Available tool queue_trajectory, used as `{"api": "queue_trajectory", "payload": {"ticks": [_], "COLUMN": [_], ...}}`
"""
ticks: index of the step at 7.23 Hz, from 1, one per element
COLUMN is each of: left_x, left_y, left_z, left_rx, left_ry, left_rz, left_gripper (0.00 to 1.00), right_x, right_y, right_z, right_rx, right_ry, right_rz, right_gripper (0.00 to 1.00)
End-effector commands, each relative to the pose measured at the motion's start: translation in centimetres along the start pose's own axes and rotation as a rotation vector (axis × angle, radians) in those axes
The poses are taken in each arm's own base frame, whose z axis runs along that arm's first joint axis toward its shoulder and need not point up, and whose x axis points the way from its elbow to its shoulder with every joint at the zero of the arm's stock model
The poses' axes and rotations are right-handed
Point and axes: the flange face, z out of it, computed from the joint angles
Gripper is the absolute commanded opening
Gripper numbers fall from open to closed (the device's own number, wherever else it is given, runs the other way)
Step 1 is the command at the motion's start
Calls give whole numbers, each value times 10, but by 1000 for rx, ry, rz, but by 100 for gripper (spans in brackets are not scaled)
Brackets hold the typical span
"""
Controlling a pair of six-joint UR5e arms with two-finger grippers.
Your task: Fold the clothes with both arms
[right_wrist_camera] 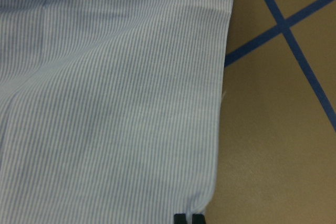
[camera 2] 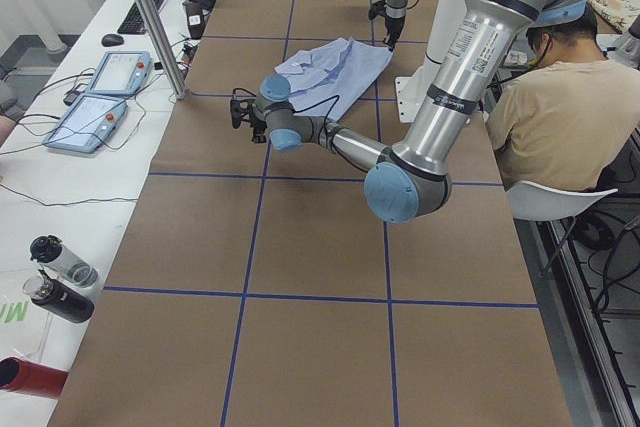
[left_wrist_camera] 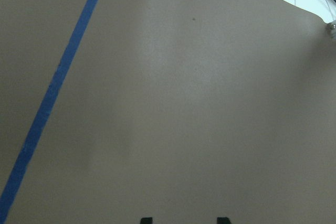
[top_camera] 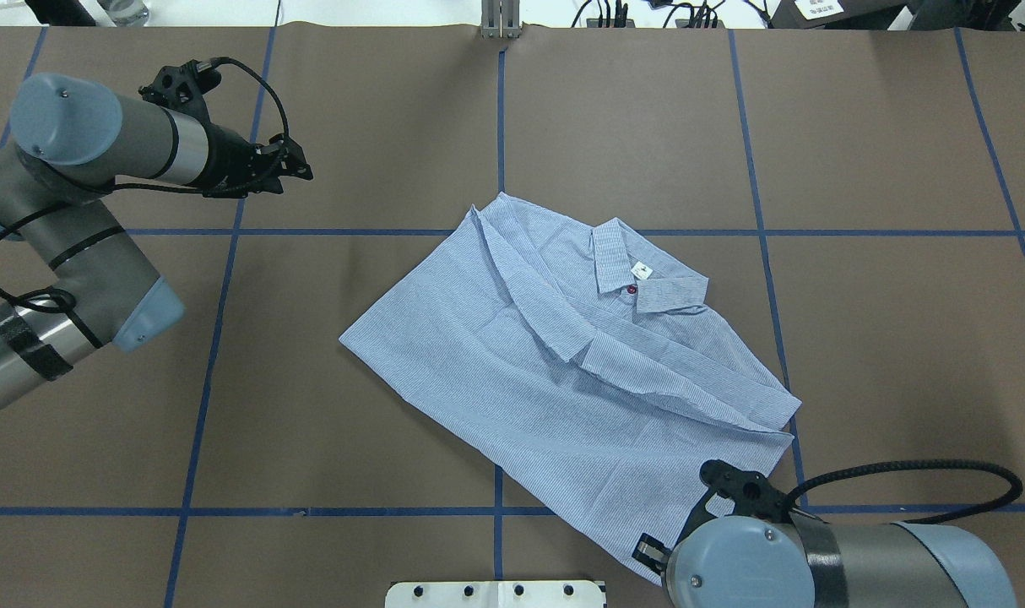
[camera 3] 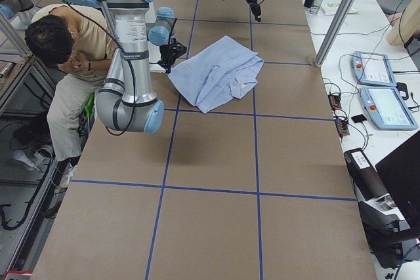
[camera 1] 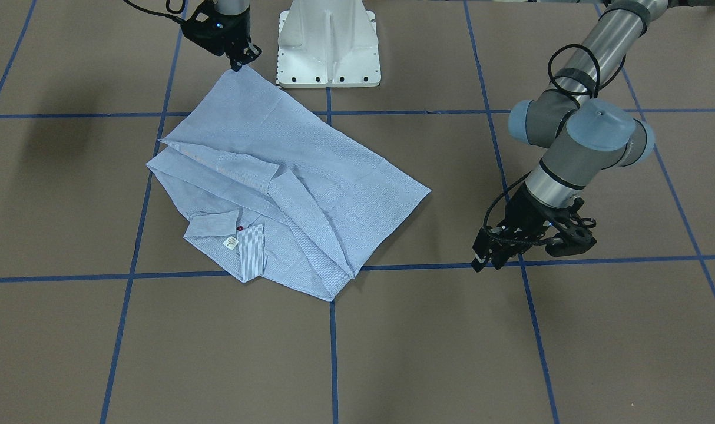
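Inspector: Brown bench surface, divided into squares by blue tape lines. Report the location of the workpiece.

Technician: One light blue striped shirt lies on the bench near the middle, directly in front of the white pedestal base. It is partly folded, with the side panels and sleeves turned in over the body. The collar, with a white neck label and a red button, points away from the robot. The hem end points toward the robot.

Inspector: Report the right arm.

Technician: The right arm is positioned at the hem corner nearest the pedestal. In the right wrist view the fingertips are almost together, right at that corner. The right jaws are closed, pinching the shirt corner.

Inspector: Report the left arm.

Technician: The left arm is positioned well apart from the shirt, over bare bench. In the left wrist view the two fingertips stand apart with only bench between them. The left jaws are about half open and hold nothing.

Inspector: Anything else in view?

Technician: A person sits beside the bench behind the robot.
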Motion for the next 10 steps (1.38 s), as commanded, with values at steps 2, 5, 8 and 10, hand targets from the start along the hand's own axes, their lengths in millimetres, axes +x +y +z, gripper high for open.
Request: {"api": "queue_trajectory", "payload": {"ticks": [2,5,8,10], "left_x": [5,8,4,2], "left_y": [97,179,180,181], "left_z": [-23,14,24,27], "left_rx": [-153,-192,-192,-193], "left_ry": [51,11,-6,-10], "left_rz": [-124,-209,-208,-208], "left_gripper": [69,71,70,68], "right_x": [2,-48,-66,-68], "right_y": [-20,-110,-129,-131], "right_z": [-45,-88,-80,-72], "right_rx": [-13,84,122,127], "right_ry": [-81,-212,-191,-176], "right_rz": [84,198,150,151], "right_gripper": [100,100,100,100]}}
